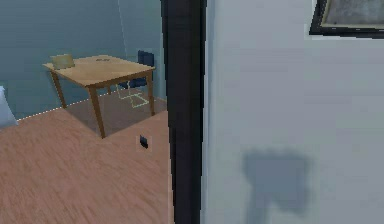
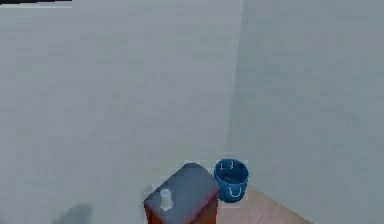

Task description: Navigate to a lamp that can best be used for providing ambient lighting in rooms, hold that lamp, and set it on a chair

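The claw's state cannot be told from these pictures; the step in hand looks like the search, since where the lamp stands cannot be told either. In the forward view a dark upright edge (image 1: 185, 110), likely a door jamb, stands very near at the middle, with a pale wall (image 1: 290, 110) to its right bearing a framed picture (image 1: 350, 18) at the top; to its left lies a room, with a wooden table (image 1: 100, 72) far left, a pale boxy thing (image 1: 62, 61) on its far left corner, and what looks like a dark blue chair (image 1: 146, 60) just beyond its right end; a small dark thing (image 1: 144, 142) lies nearer on the wood floor (image 1: 70, 170). In the arm side view a red-brown box (image 2: 185, 195) stands near, a small white thing (image 2: 165, 197) on top, a blue bucket (image 2: 231, 180) just to its right. To do this well, I would swing the base left, away from the wall; keep wide of the jamb; then sweep the room slowly, checking the thing on the table and the one on the box before committing; the chair is worth noting for the set-down.
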### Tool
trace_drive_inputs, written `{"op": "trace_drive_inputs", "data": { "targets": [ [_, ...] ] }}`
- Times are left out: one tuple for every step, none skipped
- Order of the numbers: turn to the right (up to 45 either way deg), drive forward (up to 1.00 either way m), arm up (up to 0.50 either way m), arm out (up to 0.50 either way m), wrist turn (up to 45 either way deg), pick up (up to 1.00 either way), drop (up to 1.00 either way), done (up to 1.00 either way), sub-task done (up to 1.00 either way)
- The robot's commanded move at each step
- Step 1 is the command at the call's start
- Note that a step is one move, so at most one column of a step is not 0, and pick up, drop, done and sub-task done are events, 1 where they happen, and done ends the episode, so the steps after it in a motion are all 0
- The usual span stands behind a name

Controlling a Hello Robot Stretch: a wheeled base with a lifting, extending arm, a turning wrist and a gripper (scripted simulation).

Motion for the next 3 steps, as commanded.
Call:
{"op": "trace_drive_inputs", "data": {
  "targets": [
    [0.0, 0.0, 0.0, 0.24, 0.0, 0.0, 0.0, 0.0, 0.0],
    [0.0, 0.0, 0.0, 0.0, 45.0, 0.0, 0.0, 0.0, 0.0],
    [0.0, 0.0, 0.0, 0.0, 45.0, 0.0, 0.0, 0.0, 0.0]
  ]
}}
